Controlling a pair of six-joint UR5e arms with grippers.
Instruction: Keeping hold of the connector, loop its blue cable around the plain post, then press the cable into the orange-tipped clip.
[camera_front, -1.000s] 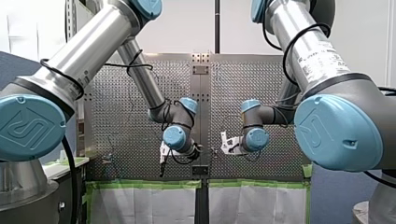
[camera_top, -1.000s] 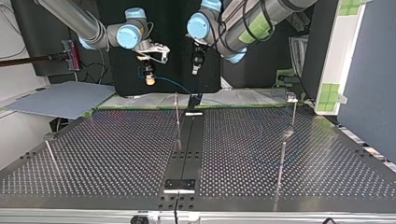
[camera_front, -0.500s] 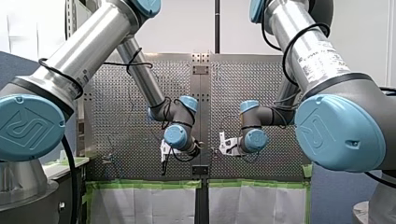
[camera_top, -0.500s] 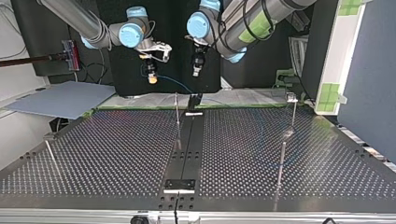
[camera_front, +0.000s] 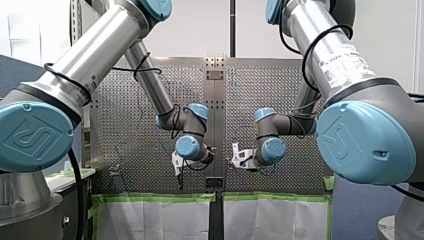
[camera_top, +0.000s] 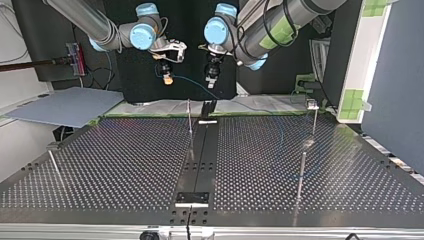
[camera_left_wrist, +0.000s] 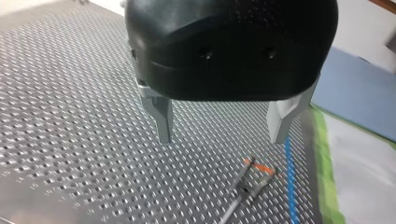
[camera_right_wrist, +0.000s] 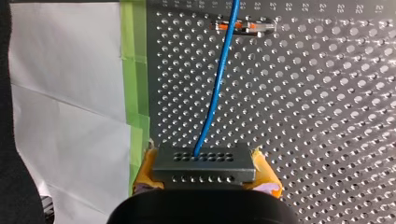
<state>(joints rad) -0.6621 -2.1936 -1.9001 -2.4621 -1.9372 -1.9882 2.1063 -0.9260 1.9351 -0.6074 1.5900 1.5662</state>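
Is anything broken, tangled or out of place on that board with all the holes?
Nothing stands out. My right gripper holds the connector squarely between its yellow pads, and the blue cable runs off it without kinks, past the orange-tipped clip. My left gripper is open and empty in front of the upright board.

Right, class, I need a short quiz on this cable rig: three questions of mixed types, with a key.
1. True or false: my left gripper has its fingers open, with nothing between them.
2. What is clamped between the yellow pads of my right gripper? A: a screwdriver. B: the connector. C: a roll of tape.
3. Fill the gap: the cable leaving the connector is ___ in colour.
Key: 1 true; 2 B; 3 blue.
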